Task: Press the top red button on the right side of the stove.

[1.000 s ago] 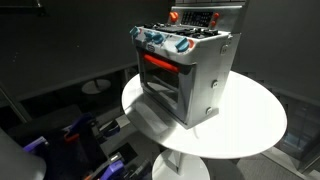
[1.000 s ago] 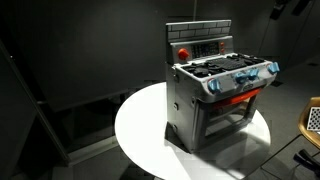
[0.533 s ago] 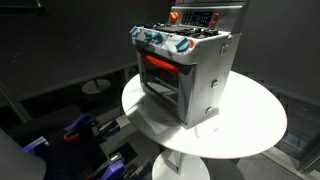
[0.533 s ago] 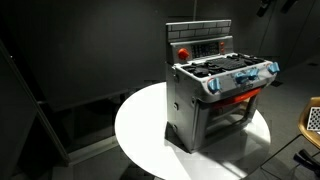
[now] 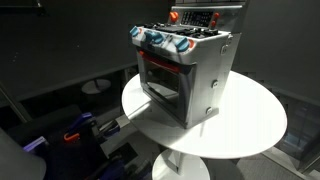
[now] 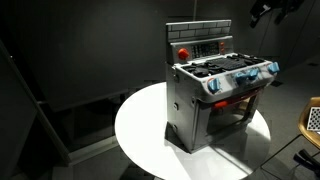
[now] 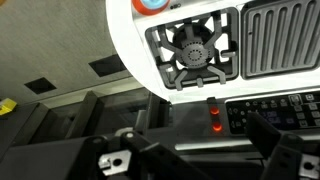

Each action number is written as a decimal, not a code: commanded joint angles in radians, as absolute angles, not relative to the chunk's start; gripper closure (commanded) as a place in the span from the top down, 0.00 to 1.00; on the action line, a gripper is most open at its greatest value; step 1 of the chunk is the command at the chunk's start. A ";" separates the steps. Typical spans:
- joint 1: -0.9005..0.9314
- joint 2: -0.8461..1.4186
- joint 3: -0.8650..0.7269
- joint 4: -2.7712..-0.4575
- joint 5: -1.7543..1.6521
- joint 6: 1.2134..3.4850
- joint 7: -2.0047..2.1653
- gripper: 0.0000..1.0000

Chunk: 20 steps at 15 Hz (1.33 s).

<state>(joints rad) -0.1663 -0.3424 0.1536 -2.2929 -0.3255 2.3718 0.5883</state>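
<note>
Round white table just right of centre, stove (image 6: 215, 95) parked in the middle of it with a red button (image 6: 183, 52) on the back panel, and the pincer (image 6: 265, 12) hanging up top right, spread wide, gripping nothing.

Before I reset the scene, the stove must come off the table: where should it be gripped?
Grip the stove by its raised back panel, from above: it stands upright as a thinner slab, while the boxy body is probably too wide.
</note>
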 commanded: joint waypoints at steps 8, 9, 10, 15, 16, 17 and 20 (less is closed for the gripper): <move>-0.187 -0.156 0.120 -2.216 -0.486 2.478 0.800 1.00; -0.182 -0.136 0.114 -2.205 -0.490 2.491 0.808 1.00; -0.179 -0.118 0.109 -2.194 -0.497 2.503 0.818 1.00; -0.142 -0.099 0.069 -2.201 -0.486 2.518 0.804 1.00; -0.136 -0.097 0.064 -2.202 -0.486 2.518 0.804 1.00; -0.134 -0.097 0.061 -2.202 -0.486 2.518 0.803 1.00; -0.128 -0.092 0.054 -2.199 -0.500 2.531 0.815 1.00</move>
